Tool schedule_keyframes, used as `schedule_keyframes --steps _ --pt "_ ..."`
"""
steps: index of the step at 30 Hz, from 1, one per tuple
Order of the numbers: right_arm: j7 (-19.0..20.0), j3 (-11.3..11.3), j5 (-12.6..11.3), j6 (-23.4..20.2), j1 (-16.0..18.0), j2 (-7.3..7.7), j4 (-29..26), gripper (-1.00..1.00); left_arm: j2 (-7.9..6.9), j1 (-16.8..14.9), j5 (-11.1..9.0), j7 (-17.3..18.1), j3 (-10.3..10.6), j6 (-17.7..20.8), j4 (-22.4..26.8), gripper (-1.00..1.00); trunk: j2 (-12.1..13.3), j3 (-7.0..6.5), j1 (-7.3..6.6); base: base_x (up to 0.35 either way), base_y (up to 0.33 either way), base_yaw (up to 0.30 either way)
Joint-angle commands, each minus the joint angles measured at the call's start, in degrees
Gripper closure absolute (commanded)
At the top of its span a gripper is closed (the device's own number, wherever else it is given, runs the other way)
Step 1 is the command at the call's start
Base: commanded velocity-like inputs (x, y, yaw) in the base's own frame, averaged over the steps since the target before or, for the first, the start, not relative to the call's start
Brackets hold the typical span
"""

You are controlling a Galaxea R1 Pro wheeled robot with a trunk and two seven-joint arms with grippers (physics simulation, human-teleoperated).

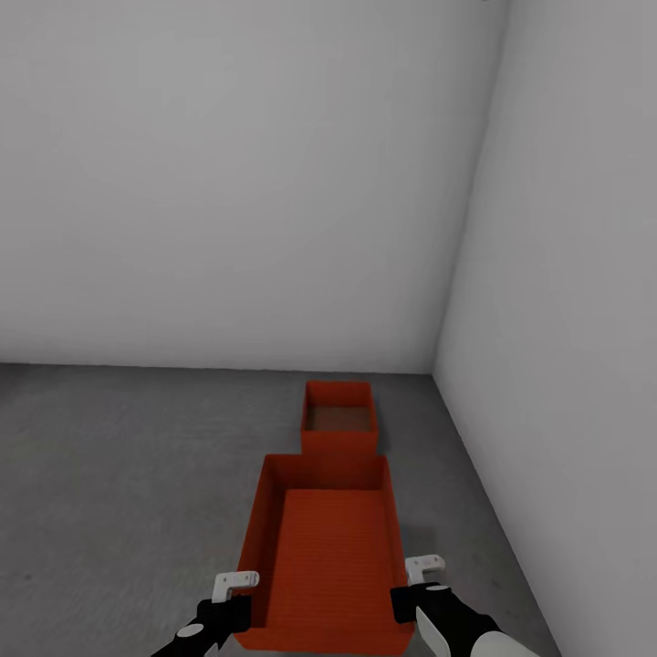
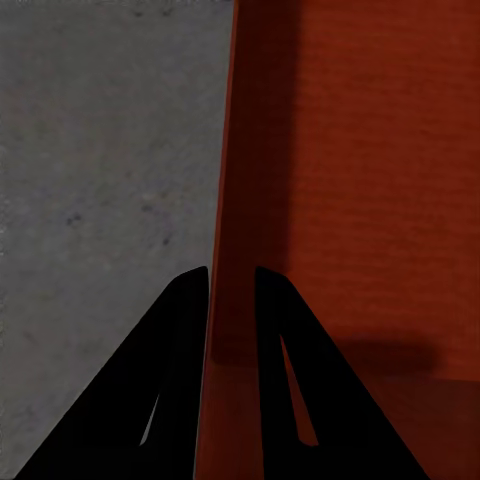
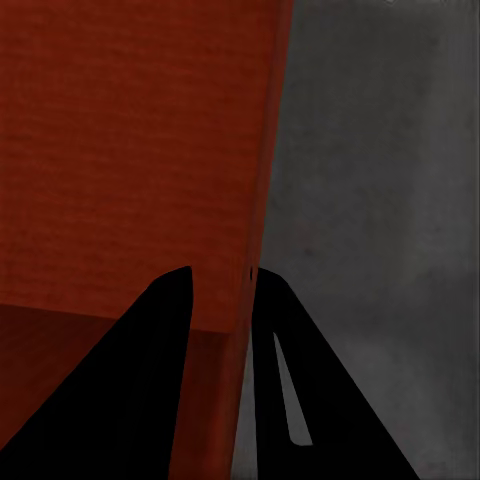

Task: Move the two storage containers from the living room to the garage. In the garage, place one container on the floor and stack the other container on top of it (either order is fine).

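Two red-orange storage containers show in the head view of the garage. The smaller-looking far one (image 1: 338,420) rests on the grey concrete floor (image 1: 137,456) near the room's right corner. The near one (image 1: 324,547) is carried between my arms, its far end reaching just short of the other bin. My left gripper (image 1: 239,598) is shut on its left wall (image 2: 225,200), with a finger on each side of the wall. My right gripper (image 1: 411,584) is shut on its right wall (image 3: 262,150) in the same way.
A plain white wall (image 1: 228,182) closes the room ahead, and another white wall (image 1: 566,319) runs close along the right side. Open concrete floor stretches to the left of both bins.
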State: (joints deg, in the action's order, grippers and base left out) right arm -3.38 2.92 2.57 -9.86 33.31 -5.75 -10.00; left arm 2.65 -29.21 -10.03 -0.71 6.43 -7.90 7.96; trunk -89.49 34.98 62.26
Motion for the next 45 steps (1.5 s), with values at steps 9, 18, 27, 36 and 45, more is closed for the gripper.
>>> schedule_keyframes --steps 9,18,27,36,45 --pt "2.58 3.41 -0.46 -0.40 0.00 0.04 -0.19 1.00 -0.54 -0.06 -0.68 -0.26 1.30 -0.10 -0.13 1.00 3.60 -1.57 -1.99 0.000 0.000 0.000" --pt "2.58 3.41 -0.45 -0.39 0.00 0.04 -0.19 1.00 -0.55 -0.06 -0.80 -0.41 1.30 -0.18 -0.01 1.00 3.60 -1.57 -1.99 0.012 0.000 0.000" --pt "2.58 3.41 -0.43 -0.39 0.00 0.04 -0.19 1.00 -0.54 -0.06 -0.61 -0.36 1.31 -0.19 -0.13 1.00 3.60 -1.57 -1.99 0.254 0.000 0.000" --pt "2.58 3.50 -0.38 -0.38 0.00 0.04 -0.19 1.00 -0.54 -0.06 -0.58 -0.43 1.37 -0.25 -0.13 1.00 3.60 -1.57 -1.99 0.338 0.000 0.000" --pt "2.58 3.50 -0.38 -0.40 0.00 0.04 -0.19 1.00 -0.54 -0.06 -0.55 -0.41 1.38 -0.27 -0.13 1.00 3.60 -1.57 -1.99 0.344 0.000 0.000"
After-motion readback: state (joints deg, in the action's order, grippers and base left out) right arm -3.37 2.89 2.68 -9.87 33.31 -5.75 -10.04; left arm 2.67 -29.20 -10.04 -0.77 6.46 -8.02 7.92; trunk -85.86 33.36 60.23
